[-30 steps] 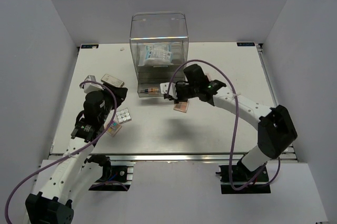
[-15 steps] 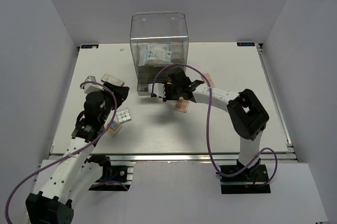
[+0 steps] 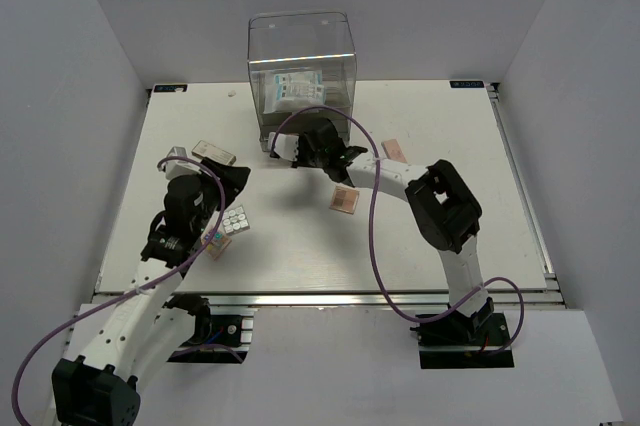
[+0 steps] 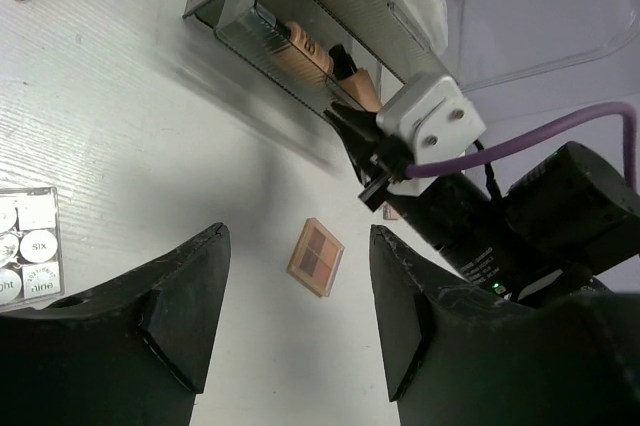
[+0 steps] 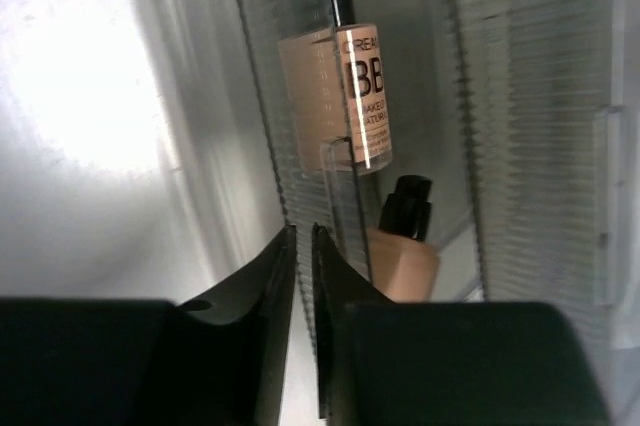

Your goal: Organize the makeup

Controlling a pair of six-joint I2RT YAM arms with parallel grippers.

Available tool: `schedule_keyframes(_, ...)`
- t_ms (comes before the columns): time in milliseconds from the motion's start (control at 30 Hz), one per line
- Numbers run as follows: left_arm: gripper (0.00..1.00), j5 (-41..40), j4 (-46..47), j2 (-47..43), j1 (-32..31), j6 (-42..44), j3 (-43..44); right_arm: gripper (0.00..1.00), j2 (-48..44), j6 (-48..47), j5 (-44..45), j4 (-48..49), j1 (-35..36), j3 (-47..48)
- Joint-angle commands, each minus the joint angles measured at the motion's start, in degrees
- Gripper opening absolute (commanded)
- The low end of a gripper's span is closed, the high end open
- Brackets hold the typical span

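My right gripper (image 5: 303,230) is at the bottom drawer (image 5: 300,126) of the clear acrylic box (image 3: 300,46), its jaws pinched on the drawer's ribbed front wall. Inside the drawer lie a tan BB tube (image 5: 362,96) and a tan dark-capped bottle (image 5: 403,251). A white-blue packet (image 3: 297,91) sits higher in the box. My left gripper (image 4: 297,236) hangs open over the table with nothing in it. A peach palette (image 4: 316,256) lies on the table beyond its fingers. The white palette of round pans (image 3: 235,221) and the multicoloured palette (image 3: 213,243) lie beside my left arm.
A tan palette (image 3: 213,152) and a small pale item (image 3: 175,156) lie at the left back. Another peach palette (image 3: 393,150) rests right of the box. The right arm's elbow (image 3: 440,201) stands folded over the table's right part, its purple cable looping above.
My right gripper swung left and in to the bottom drawer, and the arm folded closer. The box shifted toward the back. My left gripper's jaws spread wider.
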Motion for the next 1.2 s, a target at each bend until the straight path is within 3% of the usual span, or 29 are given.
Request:
schedule_keyframes(0,0.67,1.3,1.7,0.3,0.5,-0.5,-0.1,0.15,0.0,0.6,1.8,3.9,-0.9,4.3)
schedule_keyframes(167,0.68,1.6,2.9,0.2,0.4,-1.4,-1.4,0.13,2.2,-0.6,3.9,6.5,-2.0,6.1)
schedule_keyframes(467,0.68,4.2,7.6,2.7,0.4,-4.2,-3.6,0.41,6.0,-0.7,6.7,8.4,-4.6,9.0)
schedule_keyframes(733,0.68,8.6,16.5,9.5,0.4,-7.8,-5.2,0.52,5.5,-0.7,4.7,6.8,-6.2,9.2)
schedule_keyframes(833,0.67,10.0,20.7,12.5,0.4,-10.2,-6.6,0.49,0.4,3.2,-2.0,2.9,-6.3,7.2)
schedule_keyframes(1000,0.65,11.1,30.7,18.6,0.4,-15.5,-8.6,0.5,-15.4,9.2,-12.8,4.2,-6.5,-6.3)
schedule_keyframes(1033,0.65,11.5,32.1,19.8,0.4,-16.1,-8.6,0.5,-17.4,13.9,-13.6,4.3,-7.4,-7.2)
schedule_keyframes(1167,0.65,12.9,38.3,27.1,0.0,-17.9,-6.5,0.7,-24.4,30.9,-17.7,3.9,-13.2,-9.4)
